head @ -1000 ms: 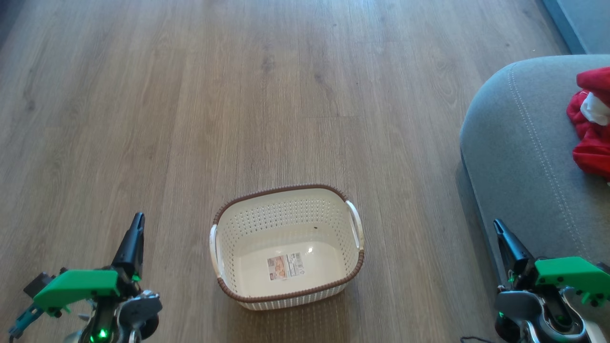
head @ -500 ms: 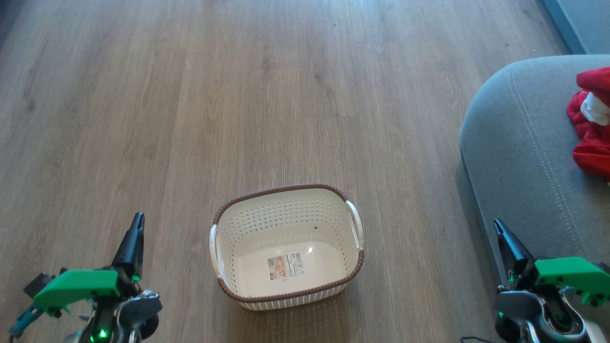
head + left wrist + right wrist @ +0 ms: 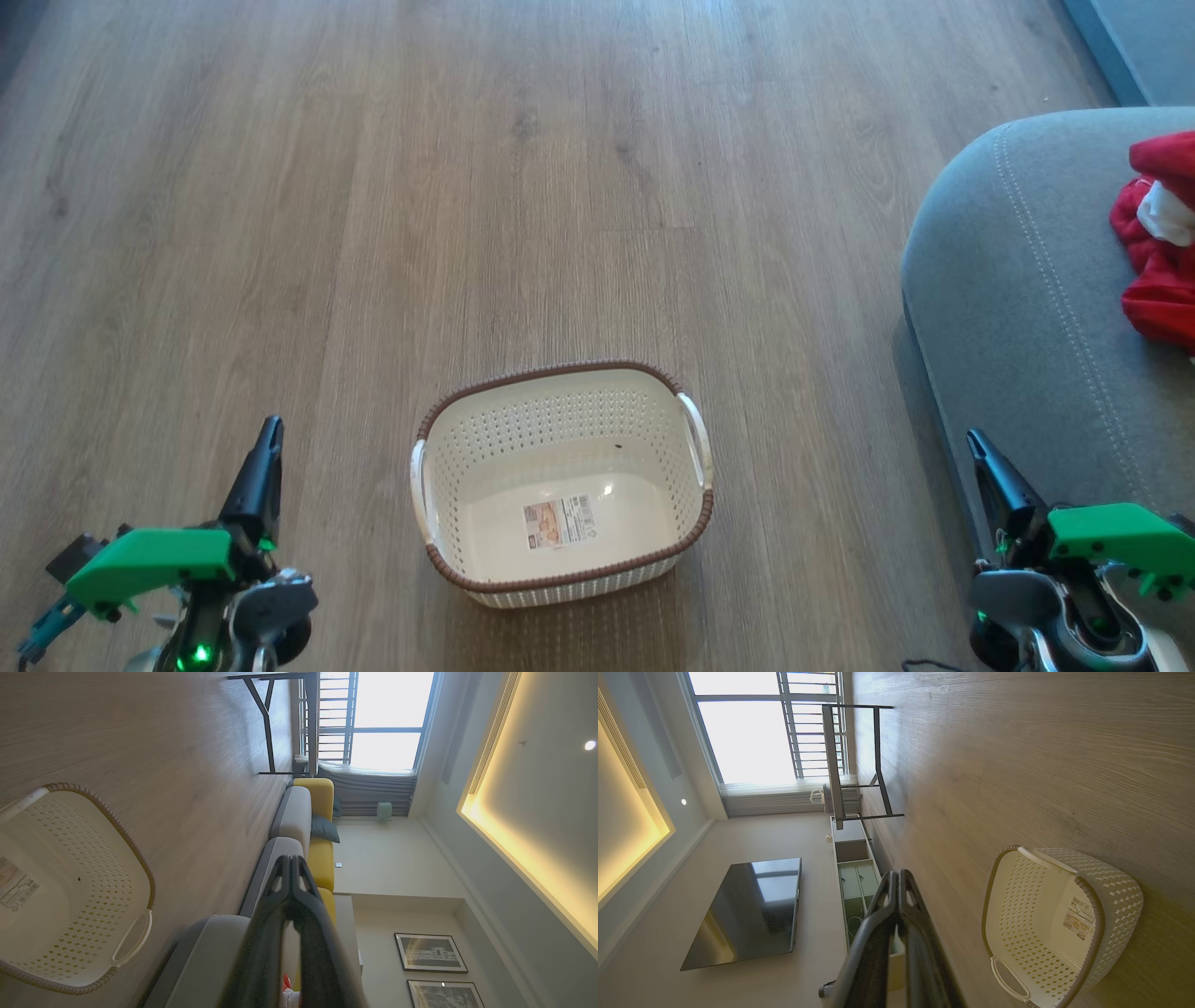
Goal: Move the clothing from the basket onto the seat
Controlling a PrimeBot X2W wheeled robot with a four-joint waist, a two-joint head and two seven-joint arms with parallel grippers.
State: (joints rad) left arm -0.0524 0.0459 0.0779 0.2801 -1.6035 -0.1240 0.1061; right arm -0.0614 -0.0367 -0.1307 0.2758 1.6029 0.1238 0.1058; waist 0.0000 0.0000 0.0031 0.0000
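Both left fingers point(image 3: 261, 467) and right fingers point(image 3: 994, 476) meet, empty; floor point(image 3: 560, 187) separates basket point(image 3: 560, 367) from seat point(image 3: 1008, 280) bearing clothing point(image 3: 1158, 299).

The left gripper point(image 3: 270, 427) and right gripper point(image 3: 975, 439) had dark fingers point(image 3: 257, 485), green brackets point(image 3: 149, 560) and silvery joints point(image 3: 273, 602). The left bore a teal part point(image 3: 42, 630), perhaps a connector.

Cream perforated brown-rimmed basket point(image 3: 560, 420), red-and-white clothing point(image 3: 1158, 271), grey pale-stitched seat point(image 3: 1018, 280), wood-grain floor point(image 3: 467, 187).

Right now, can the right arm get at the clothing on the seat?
Probably yes: only bare seat lies between the shut right gripper and the clothing, though the jaws must open.
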